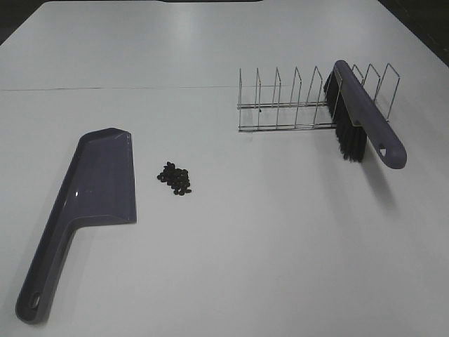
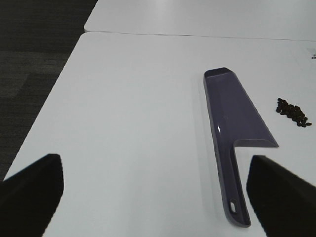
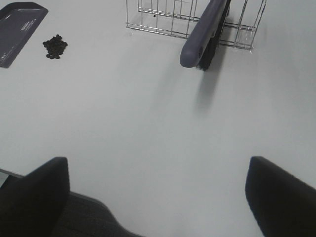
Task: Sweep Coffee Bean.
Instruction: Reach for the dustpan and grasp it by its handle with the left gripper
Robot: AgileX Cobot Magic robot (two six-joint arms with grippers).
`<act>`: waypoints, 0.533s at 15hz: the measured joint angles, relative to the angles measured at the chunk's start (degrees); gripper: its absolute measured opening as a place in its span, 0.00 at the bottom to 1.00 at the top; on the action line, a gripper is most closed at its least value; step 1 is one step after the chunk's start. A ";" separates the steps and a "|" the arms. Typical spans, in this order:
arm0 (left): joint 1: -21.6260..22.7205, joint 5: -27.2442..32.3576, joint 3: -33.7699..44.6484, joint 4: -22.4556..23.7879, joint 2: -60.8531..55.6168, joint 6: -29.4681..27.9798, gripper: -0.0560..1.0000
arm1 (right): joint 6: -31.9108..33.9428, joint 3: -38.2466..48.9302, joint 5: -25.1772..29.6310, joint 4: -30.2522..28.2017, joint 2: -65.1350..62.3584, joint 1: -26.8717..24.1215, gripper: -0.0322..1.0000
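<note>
A small pile of dark coffee beans (image 1: 177, 179) lies on the white table, just right of the purple dustpan (image 1: 98, 186), which lies flat with its handle toward the front edge. The beans also show in the left wrist view (image 2: 293, 111) and the right wrist view (image 3: 55, 46). A purple brush (image 1: 365, 118) with black bristles leans in a wire rack (image 1: 295, 102) at the back right. Neither arm shows in the high view. My left gripper (image 2: 158, 197) is open and empty, high above the table. My right gripper (image 3: 158, 197) is open and empty, well short of the brush (image 3: 205, 32).
The white table (image 1: 266, 239) has a seam (image 1: 105, 88) across the back. Dark floor (image 2: 29, 59) lies beyond the table's left edge, and the table's front edge (image 3: 74, 197) shows in the right wrist view.
</note>
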 joint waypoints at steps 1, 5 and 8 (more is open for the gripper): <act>0.00 0.00 0.00 -0.34 0.00 0.00 0.93 | 0.00 0.00 0.00 0.00 0.00 0.00 0.85; 0.00 0.00 0.00 -1.72 0.00 1.72 0.93 | 0.06 0.00 0.00 0.00 0.00 0.00 0.85; 0.00 0.00 0.00 -1.72 0.00 1.89 0.93 | 0.06 0.00 0.00 0.00 0.00 0.00 0.85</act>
